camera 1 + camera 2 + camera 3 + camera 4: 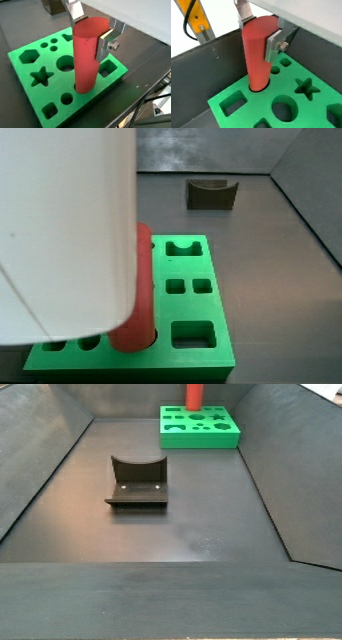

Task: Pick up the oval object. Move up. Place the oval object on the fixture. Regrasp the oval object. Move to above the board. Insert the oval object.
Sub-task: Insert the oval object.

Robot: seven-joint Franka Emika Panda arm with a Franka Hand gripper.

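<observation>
Gripper [90,31] over the bright green flat board with cut-out holes [40,105], silver fingers [103,45] clamped on the smooth red-orange oval peg [87,55], upright, its lower end just above a board hole. Dark notched fixture block [136,481] stands well apart on the floor. No readable writing.

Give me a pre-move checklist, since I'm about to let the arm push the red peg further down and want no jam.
1. Claw shut on the oval object: ok, silver fingers clamp its upper part in both wrist views.
2. Peg upright: ok in both wrist views.
3. Peg's lower end in a hole of the board: not yet, tip is just above a cut-out near the board's edge.
4. Fully seated: not ok, the whole peg is still above the board.
5. Hole shape matches peg: looks ok, the rim follows the peg's outline in the second wrist view.
6. Fixture away from board: ok.
</observation>
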